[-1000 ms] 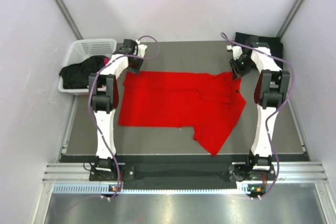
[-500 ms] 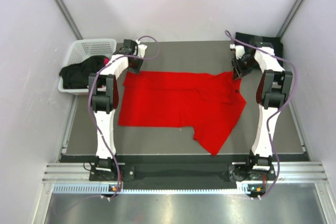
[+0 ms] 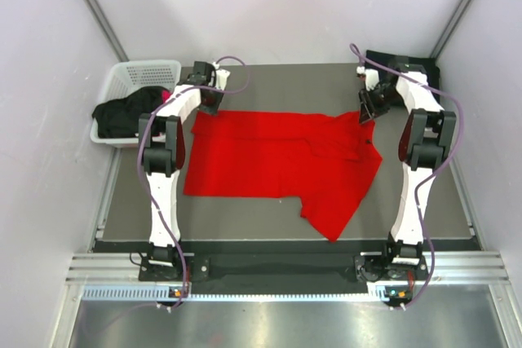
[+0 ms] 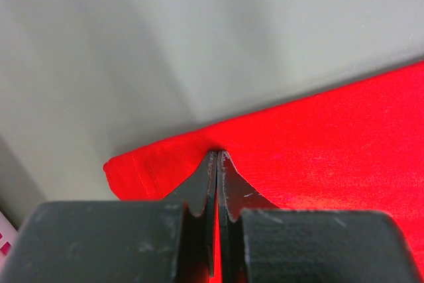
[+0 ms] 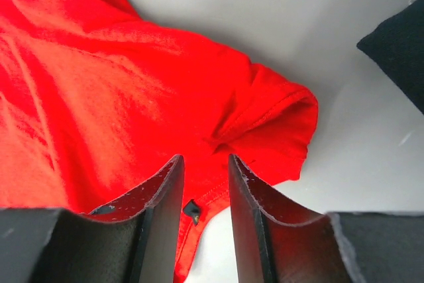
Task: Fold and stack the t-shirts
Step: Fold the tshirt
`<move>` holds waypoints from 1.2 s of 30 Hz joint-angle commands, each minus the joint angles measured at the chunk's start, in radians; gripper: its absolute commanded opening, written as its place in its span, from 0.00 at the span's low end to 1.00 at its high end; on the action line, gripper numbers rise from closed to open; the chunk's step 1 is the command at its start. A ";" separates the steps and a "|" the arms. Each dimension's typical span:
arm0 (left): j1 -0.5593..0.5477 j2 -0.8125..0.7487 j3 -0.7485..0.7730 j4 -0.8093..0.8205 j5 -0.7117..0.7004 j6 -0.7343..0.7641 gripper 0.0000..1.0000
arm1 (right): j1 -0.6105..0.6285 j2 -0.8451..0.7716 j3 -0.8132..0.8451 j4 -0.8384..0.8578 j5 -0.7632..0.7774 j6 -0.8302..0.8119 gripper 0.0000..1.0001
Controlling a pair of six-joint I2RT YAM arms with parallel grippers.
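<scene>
A large red t-shirt [image 3: 277,156] lies spread flat on the dark table, with one sleeve pointing toward the near edge. My left gripper [image 3: 209,103] is at the shirt's far left corner. In the left wrist view [image 4: 217,154] it is shut on the red hem [image 4: 152,164]. My right gripper [image 3: 367,112] is at the shirt's far right corner. In the right wrist view [image 5: 205,160] it is open just above a bunched red sleeve [image 5: 271,120], holding nothing. A black t-shirt [image 3: 408,61] lies at the far right corner of the table and shows in the right wrist view [image 5: 401,51].
A white lattice basket [image 3: 147,71] stands on the table's far left corner, with black cloth [image 3: 122,116] and a bit of pink inside. Grey walls close in the far side and both flanks.
My right arm has shifted slightly toward the far side near the shirt's right corner. The left arm and the red shirt have stayed put.
</scene>
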State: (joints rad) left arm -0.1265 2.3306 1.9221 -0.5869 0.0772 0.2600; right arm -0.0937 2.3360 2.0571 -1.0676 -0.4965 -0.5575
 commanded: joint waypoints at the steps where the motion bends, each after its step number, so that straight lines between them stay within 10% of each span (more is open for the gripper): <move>1: -0.002 0.003 -0.029 -0.024 -0.045 0.015 0.00 | 0.012 -0.067 0.034 -0.005 -0.016 -0.004 0.34; 15: -0.010 -0.005 -0.023 -0.021 -0.066 0.027 0.00 | 0.045 0.026 0.064 0.031 0.081 0.016 0.18; 30: -0.015 -0.007 -0.034 -0.022 -0.099 0.039 0.00 | 0.049 0.052 0.071 0.032 0.053 0.022 0.28; 36: -0.021 -0.004 -0.043 -0.017 -0.111 0.038 0.00 | 0.055 0.074 0.087 0.021 0.041 0.016 0.08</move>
State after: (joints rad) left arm -0.1516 2.3283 1.9171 -0.5835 0.0090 0.2863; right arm -0.0555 2.3974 2.0975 -1.0393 -0.4263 -0.5385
